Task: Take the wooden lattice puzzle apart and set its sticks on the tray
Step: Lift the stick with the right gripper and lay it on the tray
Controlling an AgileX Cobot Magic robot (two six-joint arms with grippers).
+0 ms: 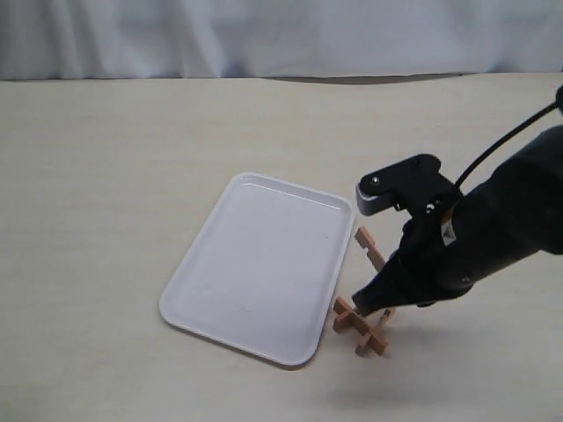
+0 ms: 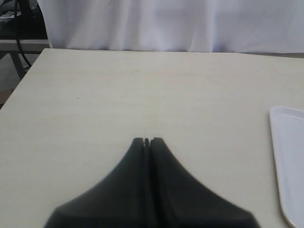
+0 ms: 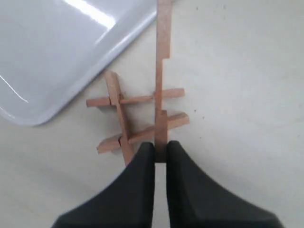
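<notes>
Right wrist view puts the risk at our own fingertips. The right gripper (image 3: 160, 148) pinches only the very end of one outer stick (image 3: 161, 61), and that stick is already lifted free of the two cross sticks (image 3: 142, 99). With so short a hold, the stick could twist out of the pads.

The jaws stand nearly together, with only the stick's thickness between them, clamped on its end. One finger looks very close to the end of the second long stick (image 3: 118, 109), but is higher up.

Outward from there, the rest of the puzzle (image 1: 361, 327) lies on the table (image 1: 106, 176), just beside a rounded corner of the tray (image 1: 255, 255) and not on it. No stick is on the tray yet.

Well apart, the left gripper (image 2: 147, 141) has its fingers pressed together on nothing, above bare table, with the tray's edge at the side of its view.
</notes>
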